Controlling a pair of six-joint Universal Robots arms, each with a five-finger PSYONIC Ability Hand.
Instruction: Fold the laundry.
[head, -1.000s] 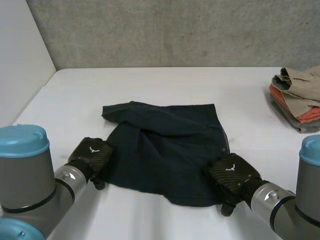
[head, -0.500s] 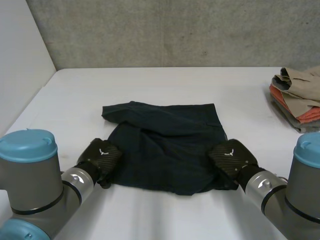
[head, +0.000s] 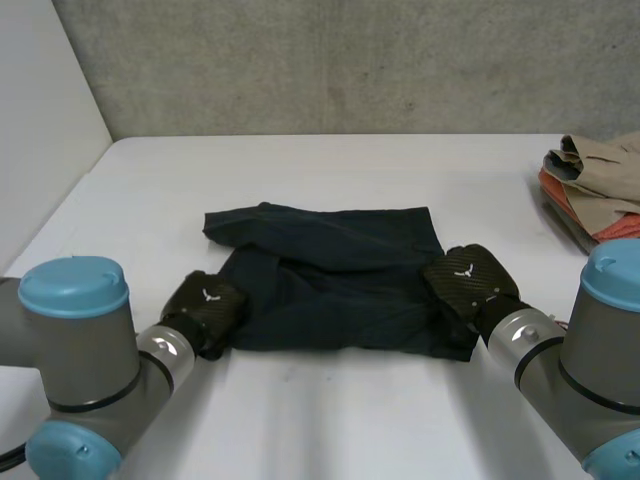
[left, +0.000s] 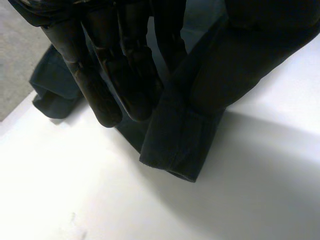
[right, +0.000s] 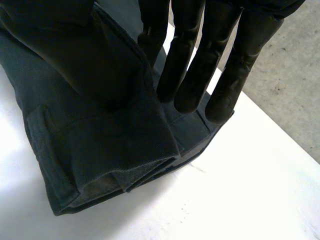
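A dark navy garment (head: 335, 270) lies in the middle of the white table, its near edge raised and doubled back. My left hand (head: 205, 305) is at the garment's near left corner. In the left wrist view its straight fingers (left: 120, 65) press a hemmed corner of the cloth (left: 185, 135) against the thumb. At the near right corner is my right hand (head: 468, 280); the right wrist view shows its fingers (right: 190, 65) pinching a thick layered fold of cloth (right: 100, 125) the same way.
A pile of folded clothes (head: 595, 195), beige over orange and grey, sits at the table's right edge. A grey wall runs along the back and a white wall along the left side.
Both hands closed on the garment's near corners and the right one carried its corner away from me, toward the far edge. The garment now looks shorter front to back.
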